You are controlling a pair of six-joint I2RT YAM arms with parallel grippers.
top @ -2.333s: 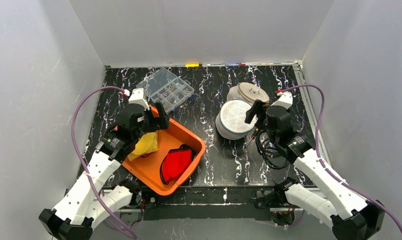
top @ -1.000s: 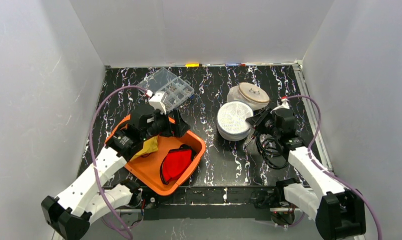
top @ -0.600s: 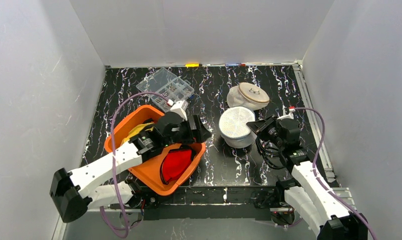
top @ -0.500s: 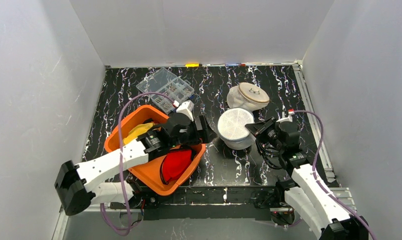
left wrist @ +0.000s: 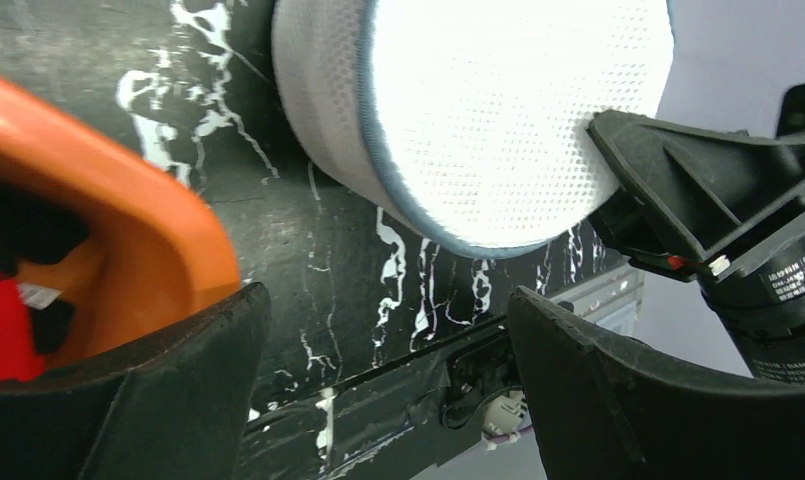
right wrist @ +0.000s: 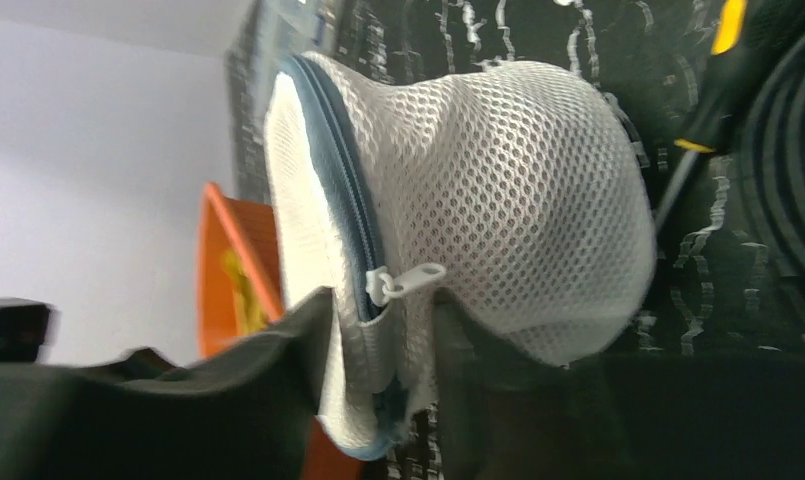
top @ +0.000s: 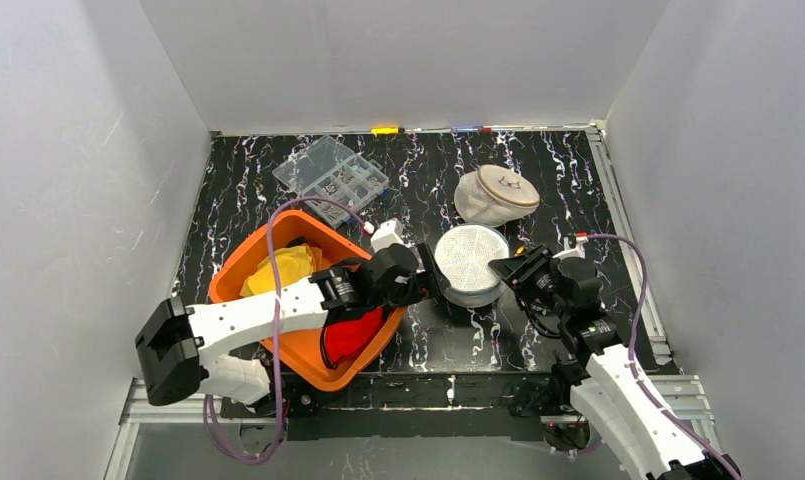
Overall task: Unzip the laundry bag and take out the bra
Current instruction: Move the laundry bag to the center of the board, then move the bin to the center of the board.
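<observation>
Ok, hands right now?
Left hand: open, empty.
Right hand: astride the bag's zipper pull; grip cannot be told.

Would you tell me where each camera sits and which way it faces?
Top external: above and behind, looking down on the table; left gripper and right gripper show.
Left wrist: beside the orange bin, facing the laundry bag; own fingers below.
Right wrist: opposite, facing the bag's zipper; own fingers below.
All share the bag.

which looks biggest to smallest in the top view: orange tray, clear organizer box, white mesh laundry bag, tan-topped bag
1. orange tray
2. clear organizer box
3. white mesh laundry bag and tan-topped bag: these look about alike, so not ranked
</observation>
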